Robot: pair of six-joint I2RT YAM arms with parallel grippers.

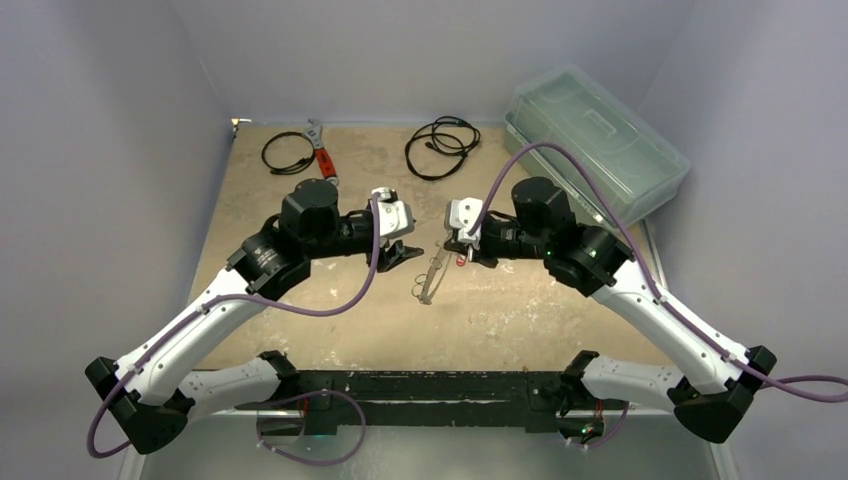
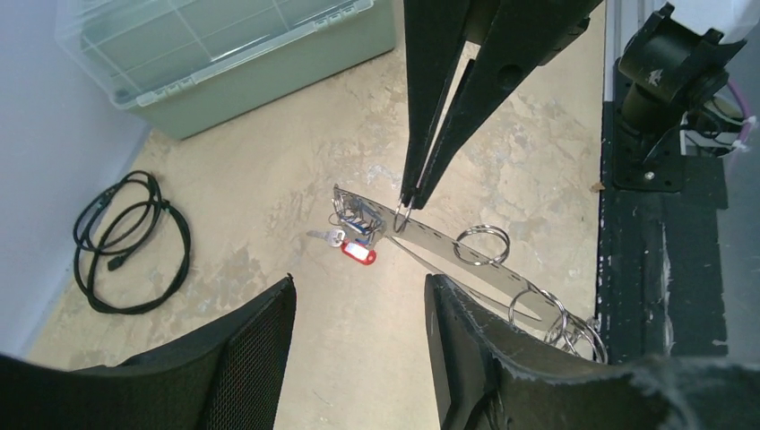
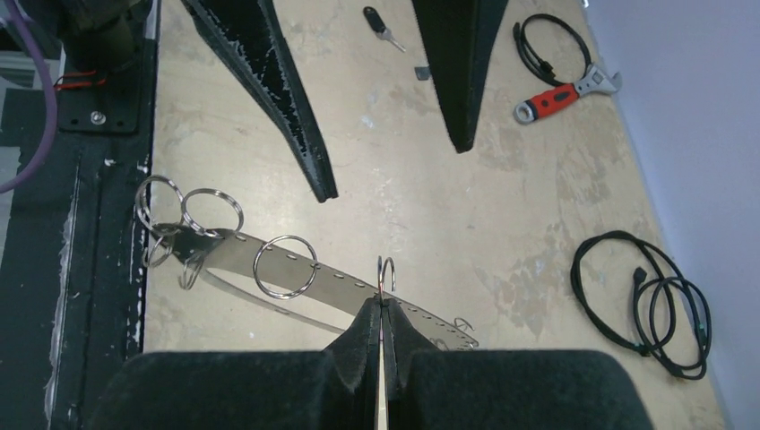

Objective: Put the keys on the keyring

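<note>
Right gripper [image 3: 381, 306]: jaws pressed together, pinching a small ring [image 3: 386, 271] that stands upright.

That ring belongs to the keyring [image 3: 237, 251], a long flat metal strip with a row of holes and several split rings threaded through it. The strip hangs slantwise above the table [image 1: 500, 310], between the two grippers. A second thin strip shows beside its middle part. One end, crowded with larger rings, is in the air, well short of the black rail [image 3: 99, 296] at the near edge.

Keys [image 2: 348, 236]: bunched at the far end of the strip, touching it. One has a red head [image 2: 359, 254], a small silver blade pokes out beside it, and there is a hint of blue. I cannot tell whether they are threaded on.

A dark key [image 3: 381, 25] lies alone on the table, well apart from the strip, past the left fingers.

Left gripper [image 2: 358, 285]: fingers spread apart with nothing between them. It hovers just beside the strip, facing the right gripper.

Along the back: a red-handled wrench [image 1: 321, 152], two coils of black cable [image 1: 441, 148] and a clear lidded bin [image 1: 595, 140] in the right corner.
</note>
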